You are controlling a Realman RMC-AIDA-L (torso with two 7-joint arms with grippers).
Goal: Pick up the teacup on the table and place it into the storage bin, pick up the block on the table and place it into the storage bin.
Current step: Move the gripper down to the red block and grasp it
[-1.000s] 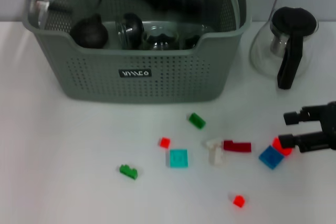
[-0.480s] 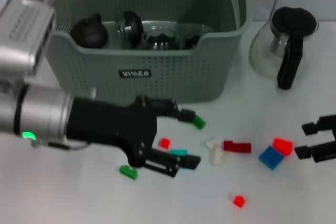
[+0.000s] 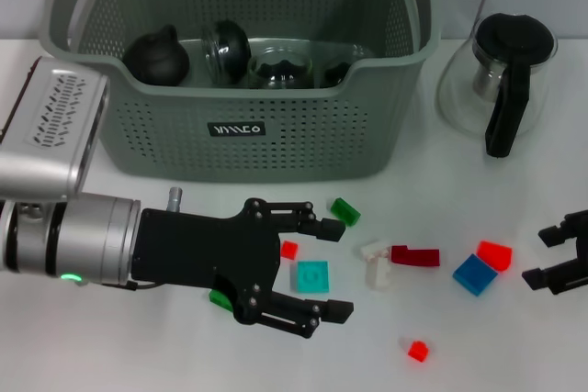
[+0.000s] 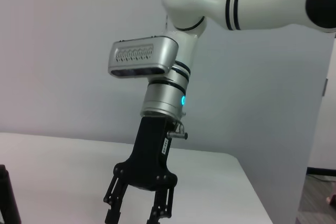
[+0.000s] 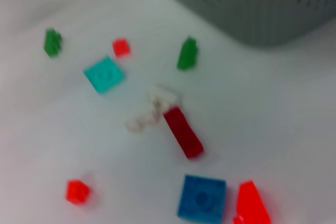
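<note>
The left hand (image 3: 317,273) has come down from the storage bin (image 3: 248,135) to the lower middle of the frame, still well above the worktop (image 3: 110,337). Its fingers are wide open and hold nothing, with the teal block (image 3: 312,276) between them, so a block pick looks next. The right hand (image 3: 562,259) has backed off to the right edge, open and empty. The bin's small black label has white letters too blurry to read.
</note>
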